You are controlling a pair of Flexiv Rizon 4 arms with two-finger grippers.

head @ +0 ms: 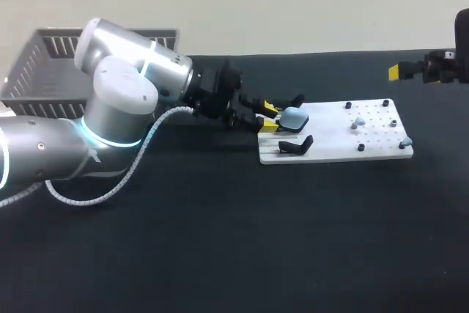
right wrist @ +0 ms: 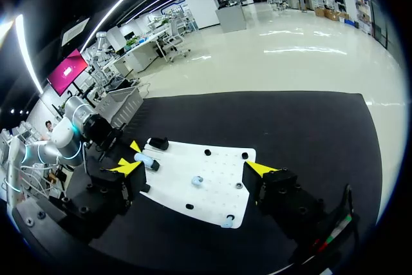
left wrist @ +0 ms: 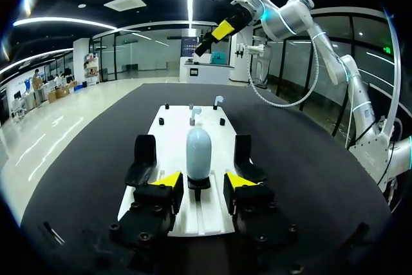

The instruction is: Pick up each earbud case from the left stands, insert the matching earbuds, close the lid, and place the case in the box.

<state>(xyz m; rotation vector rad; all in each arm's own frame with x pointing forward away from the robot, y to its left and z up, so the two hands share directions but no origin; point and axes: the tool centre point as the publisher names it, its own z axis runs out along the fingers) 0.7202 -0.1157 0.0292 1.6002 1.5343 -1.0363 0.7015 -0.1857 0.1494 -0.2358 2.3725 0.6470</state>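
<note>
Table (head: 220, 254): black, white board (head: 330, 146) holding blue case (head: 294, 116).
Left gripper (head: 268, 117): fingers closed on case, half open.
Risk: uneven grip could knock case off stand (left wrist: 198, 183).

A pale blue, rounded earbud case (head: 294, 116) stands at the left end of a white board (head: 381, 150), between two black stands (head: 296, 144). Two small pale blue earbuds (head: 357, 122) sit toward the board's right end. The grey slatted box (head: 44, 64) lies at the far left.

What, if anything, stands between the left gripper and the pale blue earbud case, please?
Nothing visible does. The left gripper has closed on the earbud case, which stands upright between its fingers; the two black stands flank it at either side.
</note>
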